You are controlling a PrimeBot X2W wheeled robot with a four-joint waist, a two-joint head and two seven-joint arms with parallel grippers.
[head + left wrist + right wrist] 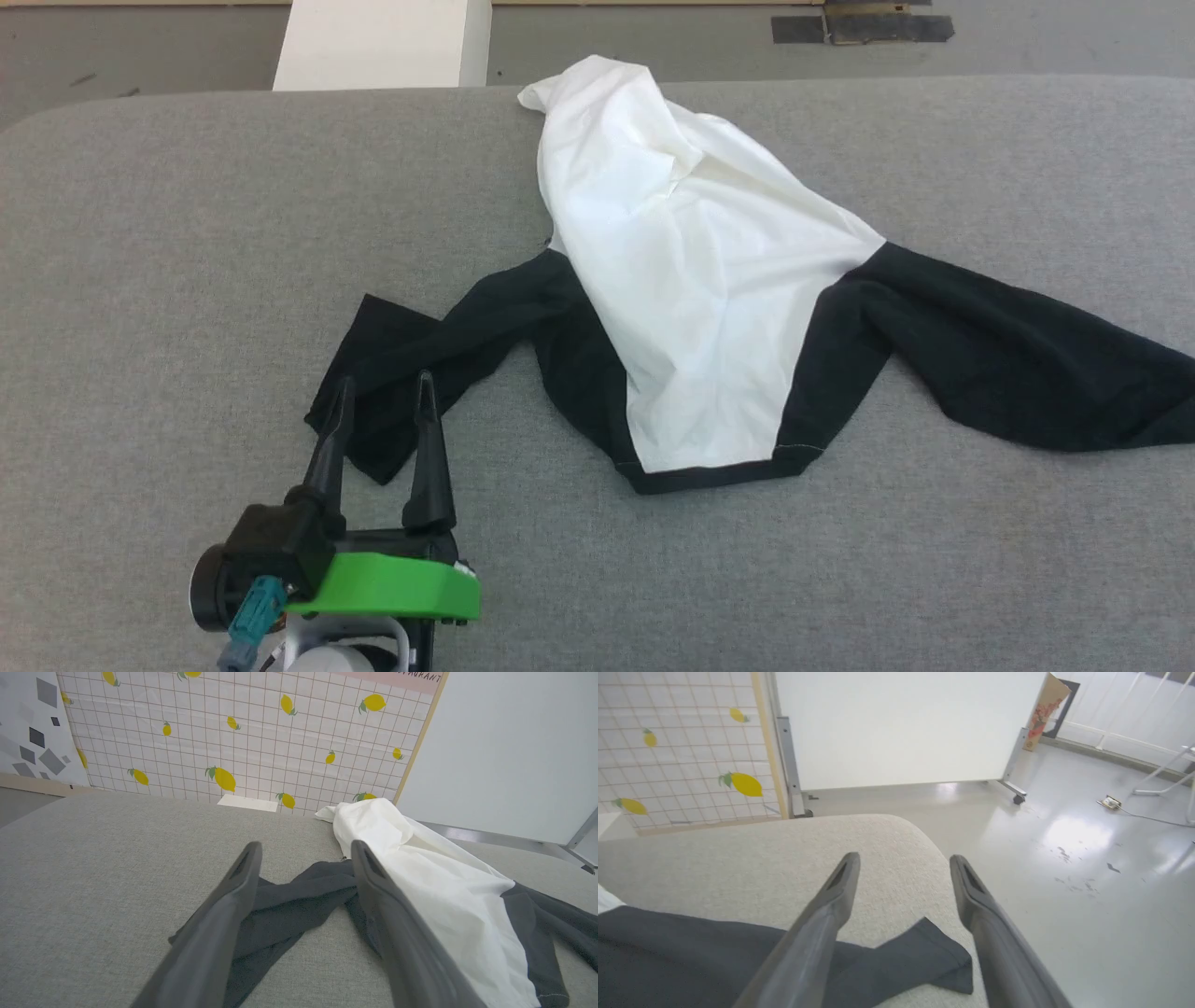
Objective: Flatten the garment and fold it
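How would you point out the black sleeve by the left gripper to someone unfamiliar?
On the wide grey fabric-covered table lies a crumpled white T-shirt with long black sleeves. One black sleeve trails left, its squared cuff ending at the open left gripper. The other sleeve stretches off to the right, far from that gripper.

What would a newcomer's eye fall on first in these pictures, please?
The crumpled garment, a white body with black sleeves splayed to both sides, lies across the middle of the grey table. The left gripper stands open at the lower left, its fingertips at the end of one black sleeve. In the left wrist view, a lemon-print wall rises behind the table.
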